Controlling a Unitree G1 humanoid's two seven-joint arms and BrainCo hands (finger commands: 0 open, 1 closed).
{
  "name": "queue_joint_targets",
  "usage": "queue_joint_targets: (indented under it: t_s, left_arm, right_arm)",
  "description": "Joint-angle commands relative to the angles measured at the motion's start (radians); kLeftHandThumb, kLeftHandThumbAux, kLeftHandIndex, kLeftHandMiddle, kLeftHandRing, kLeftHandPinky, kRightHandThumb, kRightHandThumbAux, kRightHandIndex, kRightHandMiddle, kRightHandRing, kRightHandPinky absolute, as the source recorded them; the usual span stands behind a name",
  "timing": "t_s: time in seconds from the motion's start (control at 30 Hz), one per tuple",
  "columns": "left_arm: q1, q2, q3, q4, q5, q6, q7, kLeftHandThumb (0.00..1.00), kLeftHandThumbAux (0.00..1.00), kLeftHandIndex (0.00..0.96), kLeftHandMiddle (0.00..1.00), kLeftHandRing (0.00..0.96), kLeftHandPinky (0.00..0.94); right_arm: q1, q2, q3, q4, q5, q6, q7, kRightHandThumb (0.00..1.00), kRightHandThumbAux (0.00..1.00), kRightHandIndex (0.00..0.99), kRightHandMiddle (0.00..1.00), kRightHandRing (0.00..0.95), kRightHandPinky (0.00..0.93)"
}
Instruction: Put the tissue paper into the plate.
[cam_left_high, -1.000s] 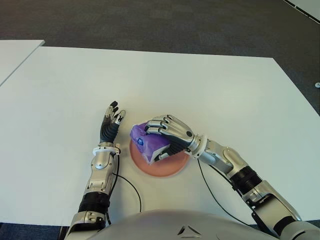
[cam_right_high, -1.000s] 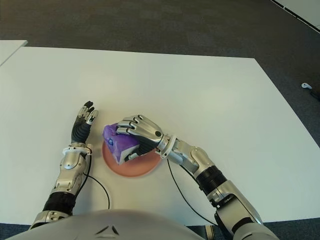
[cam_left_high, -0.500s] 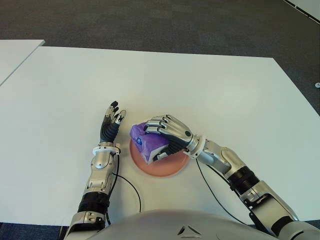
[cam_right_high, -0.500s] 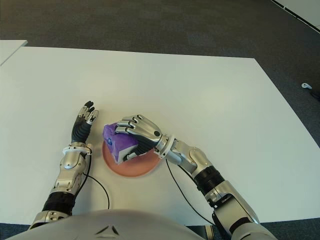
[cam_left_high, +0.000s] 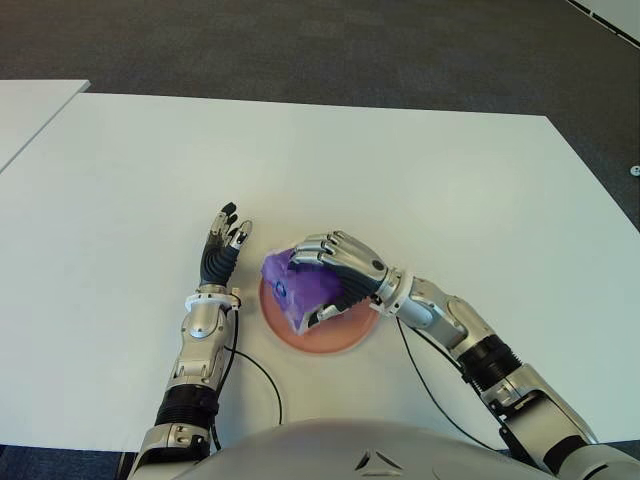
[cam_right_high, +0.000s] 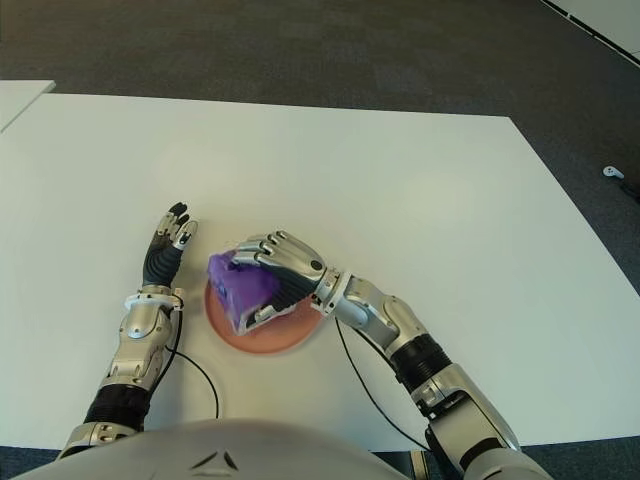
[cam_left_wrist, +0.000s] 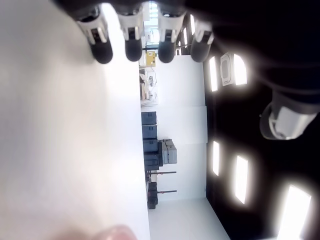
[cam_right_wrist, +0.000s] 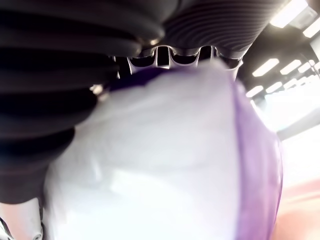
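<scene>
Purple plastic wraps the tissue pack (cam_left_high: 300, 290), which sits tilted over the pink plate (cam_left_high: 345, 338), its lower corner down at the plate's surface, though I cannot tell whether it actually touches. The right hand (cam_left_high: 335, 272) is clamped over it from the right, fingers (cam_left_high: 322, 246) curled across the top and the thumb tucked under near the low edge; the right wrist view is filled with the pack pressed against the palm. The plate lies on the white table (cam_left_high: 420, 180), close to the robot's body. The left hand (cam_left_high: 222, 247) shows just beside the plate on its left, fingers straight and loosely spread, holding nothing. To my eye the risk is in the letting go: the pack leans toward the plate's left rim, so if the fingers open while it is tilted, it could tip over the edge onto the table, or drag on a fingertip and nudge the light plate.
</scene>
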Motion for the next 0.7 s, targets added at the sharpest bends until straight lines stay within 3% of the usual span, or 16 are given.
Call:
queue_joint_targets:
  t_s: [0.03, 0.33, 0.7]
  left_arm:
    - [0.037, 0.007, -0.007, 0.025, 0.008, 0.037, -0.005, 0.0, 0.39, 0.0, 0.0, 0.0, 0.0]
    - [0.04, 0.009, -0.007, 0.025, -0.001, 0.034, -0.014, 0.0, 0.402, 0.0, 0.0, 0.0, 0.0]
    - [0.04, 0.012, -0.004, 0.032, -0.001, 0.018, -0.011, 0.0, 0.418, 0.0, 0.0, 0.0, 0.0]
  right_arm:
    - [-0.012, -0.061, -0.002, -0.051, -0.042, 0.029, 0.116, 0.225, 0.445, 0.049, 0.056, 0.048, 0.037]
    - [-0.006, -0.074, -0.012, -0.082, -0.025, 0.044, 0.189, 0.088, 0.324, 0.001, 0.001, 0.001, 0.001]
    - [-0.004, -0.085, -0.045, -0.106, 0.041, 0.023, 0.235, 0.06, 0.274, 0.0, 0.0, 0.0, 0.0]
